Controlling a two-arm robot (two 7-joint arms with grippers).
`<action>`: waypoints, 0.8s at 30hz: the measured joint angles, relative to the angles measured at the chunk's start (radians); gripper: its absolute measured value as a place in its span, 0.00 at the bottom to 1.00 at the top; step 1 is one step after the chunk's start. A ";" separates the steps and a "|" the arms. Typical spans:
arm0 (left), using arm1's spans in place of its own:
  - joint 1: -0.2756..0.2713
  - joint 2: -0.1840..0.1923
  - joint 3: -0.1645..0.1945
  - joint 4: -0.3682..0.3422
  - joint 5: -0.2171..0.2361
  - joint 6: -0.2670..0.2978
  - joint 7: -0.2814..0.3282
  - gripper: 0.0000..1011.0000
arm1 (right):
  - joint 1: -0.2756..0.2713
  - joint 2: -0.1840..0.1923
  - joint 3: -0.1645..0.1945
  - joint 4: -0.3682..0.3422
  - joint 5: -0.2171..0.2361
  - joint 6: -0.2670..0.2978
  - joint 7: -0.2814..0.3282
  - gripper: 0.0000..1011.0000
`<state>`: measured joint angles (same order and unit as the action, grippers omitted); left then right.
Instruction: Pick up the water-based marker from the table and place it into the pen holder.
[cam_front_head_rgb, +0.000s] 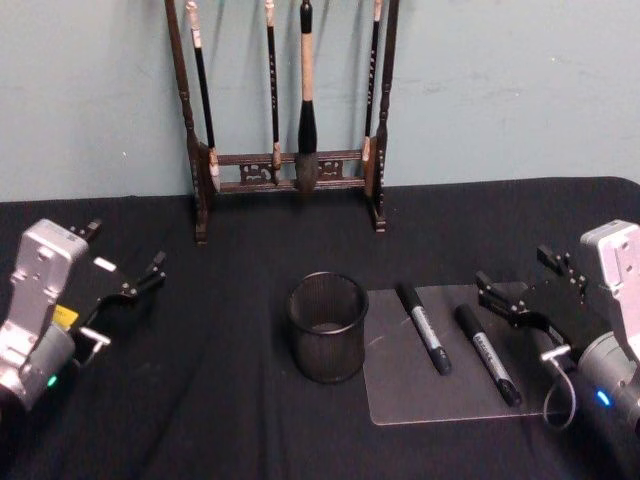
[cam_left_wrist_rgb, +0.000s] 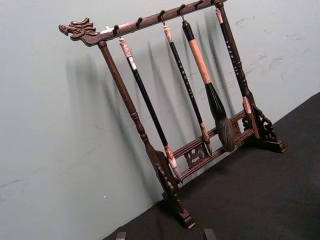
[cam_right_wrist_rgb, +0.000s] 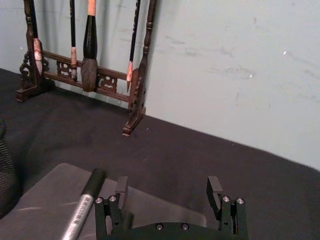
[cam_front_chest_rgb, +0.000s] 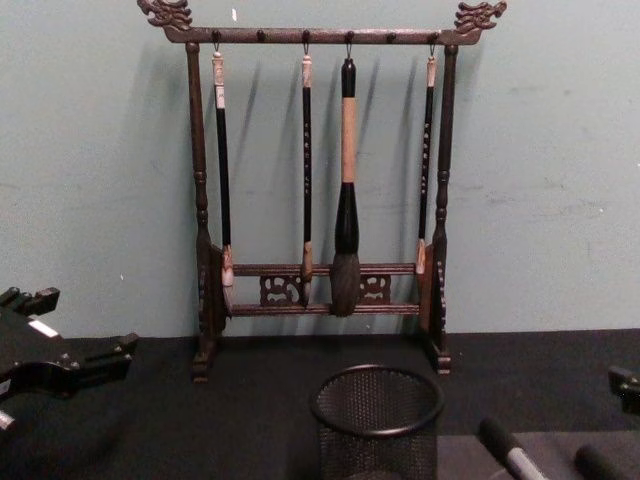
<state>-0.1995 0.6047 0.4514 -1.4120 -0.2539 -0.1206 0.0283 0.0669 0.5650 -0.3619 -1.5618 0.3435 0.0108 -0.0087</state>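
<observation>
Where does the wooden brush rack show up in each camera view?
Head view: brush rack top centre, behind the pen holder.
Left wrist view: brush rack across the middle, tilted.
Right wrist view: brush rack upper left.
Chest view: brush rack centre, upright.
Shared landmark: the thick brush hanging from it.

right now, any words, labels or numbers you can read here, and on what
No text is legible.
Left marker: print on its grey band, too blurred to read.
Right marker: likewise blurred.
Brushes on the rack: tiny marks on thin handles, too small to read.
Left gripper: white and yellow stickers, nothing readable.
</observation>
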 joint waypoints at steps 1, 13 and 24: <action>0.000 0.000 0.000 0.000 0.000 0.000 0.000 0.99 | -0.005 -0.002 0.003 -0.006 0.003 0.007 0.001 0.99; 0.000 0.000 0.000 0.000 0.000 0.000 0.000 0.99 | -0.060 -0.030 0.023 -0.069 0.004 0.102 0.002 0.99; 0.000 0.000 0.000 0.000 0.000 0.000 0.000 0.99 | -0.064 -0.060 0.032 -0.065 -0.020 0.166 0.013 0.99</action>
<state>-0.1995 0.6047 0.4514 -1.4120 -0.2539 -0.1205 0.0283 0.0028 0.5055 -0.3300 -1.6273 0.3232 0.1765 0.0041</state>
